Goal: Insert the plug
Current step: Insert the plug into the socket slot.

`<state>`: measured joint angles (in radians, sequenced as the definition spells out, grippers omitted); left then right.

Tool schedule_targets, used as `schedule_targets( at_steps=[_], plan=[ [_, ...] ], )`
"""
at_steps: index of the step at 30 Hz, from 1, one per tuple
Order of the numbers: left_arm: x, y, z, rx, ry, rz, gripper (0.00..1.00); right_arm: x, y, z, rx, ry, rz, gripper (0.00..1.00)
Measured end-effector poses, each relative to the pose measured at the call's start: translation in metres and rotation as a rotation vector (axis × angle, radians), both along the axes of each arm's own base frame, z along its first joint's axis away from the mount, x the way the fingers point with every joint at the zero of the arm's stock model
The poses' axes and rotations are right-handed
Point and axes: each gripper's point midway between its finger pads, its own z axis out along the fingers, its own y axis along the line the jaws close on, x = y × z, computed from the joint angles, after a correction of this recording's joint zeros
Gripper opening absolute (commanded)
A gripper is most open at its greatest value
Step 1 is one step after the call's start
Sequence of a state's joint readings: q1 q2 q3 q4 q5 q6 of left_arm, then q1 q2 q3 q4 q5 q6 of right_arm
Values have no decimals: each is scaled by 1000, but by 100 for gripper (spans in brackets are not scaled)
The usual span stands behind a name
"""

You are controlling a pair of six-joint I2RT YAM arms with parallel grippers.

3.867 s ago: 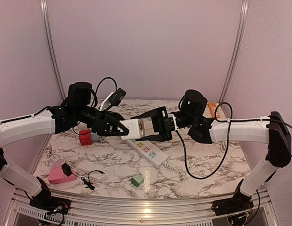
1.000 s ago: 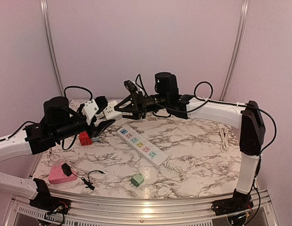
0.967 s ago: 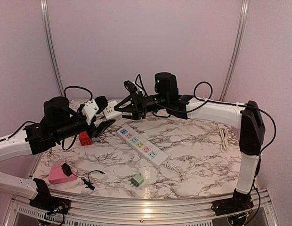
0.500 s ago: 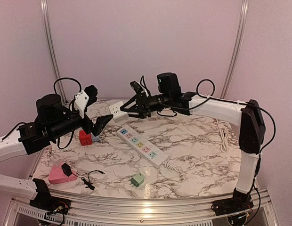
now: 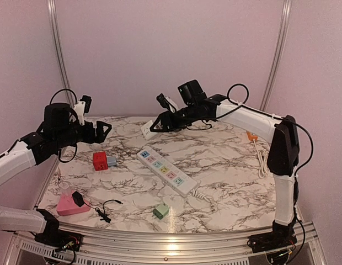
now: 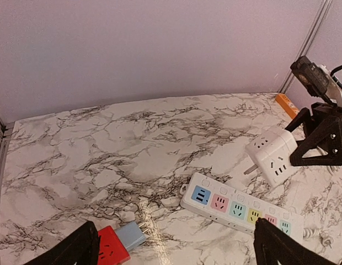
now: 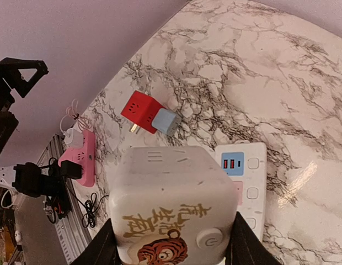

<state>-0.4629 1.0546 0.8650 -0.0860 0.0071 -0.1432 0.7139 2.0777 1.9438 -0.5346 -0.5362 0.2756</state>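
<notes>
Left gripper (image 5: pixel 98 127) opened, right gripper (image 5: pixel 160 122) holds cube (image 5: pixel 146 129)

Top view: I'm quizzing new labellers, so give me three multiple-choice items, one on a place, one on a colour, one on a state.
1. Where is the white adapter? A on the power strip; B in the air, in the right gripper; C beside the pink block.
2. What colour is the cube lying next to the small blue-grey plug? A red; B yellow; C black.
3. How is the left gripper? A shut on a cable; B open, empty; C shut on the cube.
Key: B, its fingers clamp it above the table; A, plainly red; B, fingers wide apart, nothing between.
</notes>
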Motion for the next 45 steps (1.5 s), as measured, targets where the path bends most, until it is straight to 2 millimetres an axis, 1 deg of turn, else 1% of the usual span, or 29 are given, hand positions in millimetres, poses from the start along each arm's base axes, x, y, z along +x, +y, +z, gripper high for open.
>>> schedule_targets(
  at_steps=[4, 8, 14, 16, 19, 23, 26, 29, 35, 45],
  plan=[
    [9, 15, -9, -80, 77, 66, 99, 14, -11, -24, -132, -49, -38, 0],
    [14, 23, -22, -135, 139, 107, 99, 22, -20, -38, -229, -86, -47, 0],
    [1, 20, -64, -151, 229, 81, 99, 20, -33, -55, -333, -101, -29, 1],
    [-3, 19, -73, -153, 248, 74, 99, 19, -34, -63, -362, -101, -22, 1],
    [-3, 16, -71, -169, 239, 60, 99, 19, -30, -73, -394, -108, -8, 1],
    [0, 13, -63, -191, 210, 47, 99, 18, -16, -85, -422, -131, 29, 1],
    [1, 11, -63, -197, 211, 38, 99, 14, -5, -96, -439, -147, 57, 1],
    [2, 10, -66, -198, 217, 35, 99, 10, -1, -106, -455, -142, 72, 1],
    [3, 8, -68, -199, 224, 30, 99, 11, 4, -110, -454, -144, 80, 1],
    [4, 6, -71, -200, 234, 22, 99, 11, 4, -114, -458, -139, 82, 1]
  ],
)
